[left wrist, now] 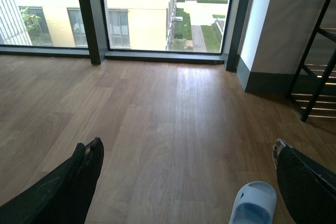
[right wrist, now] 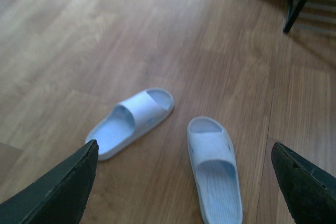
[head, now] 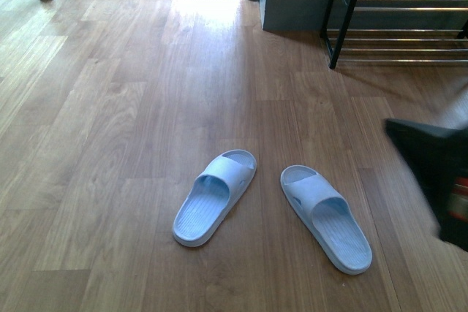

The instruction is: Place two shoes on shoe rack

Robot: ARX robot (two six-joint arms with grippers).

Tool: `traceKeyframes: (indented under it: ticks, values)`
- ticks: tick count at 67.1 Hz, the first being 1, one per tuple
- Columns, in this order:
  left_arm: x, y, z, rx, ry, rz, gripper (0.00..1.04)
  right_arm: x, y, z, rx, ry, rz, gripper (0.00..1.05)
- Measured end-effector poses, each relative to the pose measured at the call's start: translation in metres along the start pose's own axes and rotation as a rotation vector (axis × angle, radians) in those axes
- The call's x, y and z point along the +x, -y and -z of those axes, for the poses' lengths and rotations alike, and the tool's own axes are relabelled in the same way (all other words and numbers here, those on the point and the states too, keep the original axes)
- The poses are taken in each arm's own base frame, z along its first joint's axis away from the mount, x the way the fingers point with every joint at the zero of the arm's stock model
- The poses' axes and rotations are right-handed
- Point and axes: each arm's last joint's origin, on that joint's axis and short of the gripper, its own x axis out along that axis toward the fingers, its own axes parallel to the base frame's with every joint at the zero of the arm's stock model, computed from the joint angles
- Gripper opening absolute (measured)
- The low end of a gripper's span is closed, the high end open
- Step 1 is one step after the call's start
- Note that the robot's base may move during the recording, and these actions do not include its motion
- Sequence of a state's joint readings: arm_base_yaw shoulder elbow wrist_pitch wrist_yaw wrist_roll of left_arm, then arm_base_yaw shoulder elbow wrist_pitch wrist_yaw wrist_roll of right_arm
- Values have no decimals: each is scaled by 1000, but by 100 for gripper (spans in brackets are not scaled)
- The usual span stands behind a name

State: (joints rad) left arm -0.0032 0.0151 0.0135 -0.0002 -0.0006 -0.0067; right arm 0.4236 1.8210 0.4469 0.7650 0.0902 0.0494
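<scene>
The two pale-blue slide sandals lie flat on the wooden floor in front of the robot, soles down. Their strap ends point away from it and lean toward each other, and their heels are spread. The left-hand sandal and the right-hand sandal sit near each other but do not touch. The shoe rack stands well apart from them, far off to the right against the wall. On the chrome bars that show, no shoe is to be seen, so by my reading the task is at its start, with both sandals to be lifted and carried across.

The right claw hangs off to the right of the pair with its fingers spread wide and holds nothing. The right-hand sandal shows between the fingers, still well away from them, so I judge it the likeliest first pick. In the front view that arm is only a dark blur at the right edge. The left claw is likewise agape and empty, and points toward the window. One sandal's tip shows near its finger.

The floor between the sandals and the rack shows bare planks, with nothing in the way.
</scene>
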Motion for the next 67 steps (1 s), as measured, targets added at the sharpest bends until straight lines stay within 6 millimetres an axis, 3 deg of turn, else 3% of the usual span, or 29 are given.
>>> traceKeyframes:
  ticks: [6,15,35,52,60,67]
  values:
    - [0,0,0,0,0,0,95,57,2,24,-40,-172,66,96]
    - [0,0,0,0,0,0,95,120,12,47,-107,-305,172,96]
    - [0,0,0,0,0,0,95,224,50,87,-260,-429,373,96]
    - [0,0,0,0,0,0,95,255,61,99,-326,-462,353,96]
    - [0,0,0,0,0,0,95,255,62,98,-315,-480,312,96]
    - [0,0,0,0,0,0,95,243,61,88,-305,-463,252,96]
